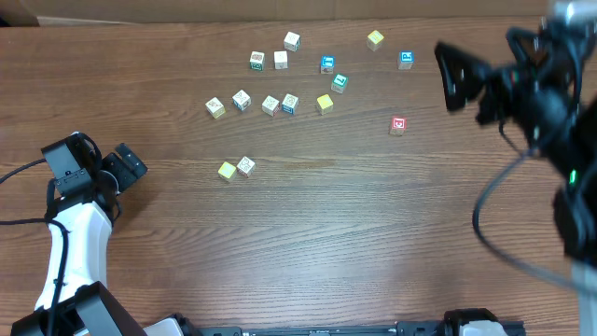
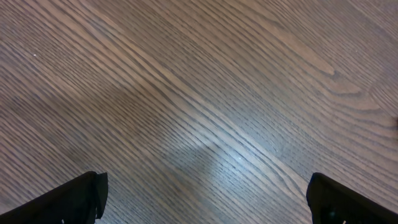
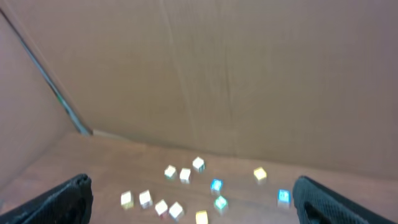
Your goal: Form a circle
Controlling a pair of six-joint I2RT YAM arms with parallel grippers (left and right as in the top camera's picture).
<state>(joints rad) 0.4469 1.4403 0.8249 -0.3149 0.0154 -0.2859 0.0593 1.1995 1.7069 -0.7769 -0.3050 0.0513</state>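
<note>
**No circle yet as the left arm waits and the right moves, both empty**

The left gripper [image 2: 204, 193] hovers low over bare table [image 2: 199, 93], its jaws spread wide and holding nothing. The right gripper [image 3: 191, 186], raised high at the right edge and tipped toward the far wall [image 3: 249, 74], is likewise spread wide and empty.

On the far half of the table some fifteen cubes [image 1: 270, 105] lie loose. There is a ragged row of five at centre and a scatter behind it. A red-printed cube [image 1: 398, 125] sits off to the right. Nearest the left arm, a yellow cube [image 1: 227, 171] lies just beside a pale cube [image 1: 245, 166]. No circle is in place; nothing here curves into a ring.

The job looks to be at its opening step, choosing a first cube. The next move calls for one arm to come down over a single cube, jaws either side and clear of its neighbours. It must then shift the cube to open wood where a ring can be built. The close-set row leaves little room for fingers.

The faces carry printed marks in blue, green and red, perhaps letters or pictures, too small to read. No brand shows.
</note>
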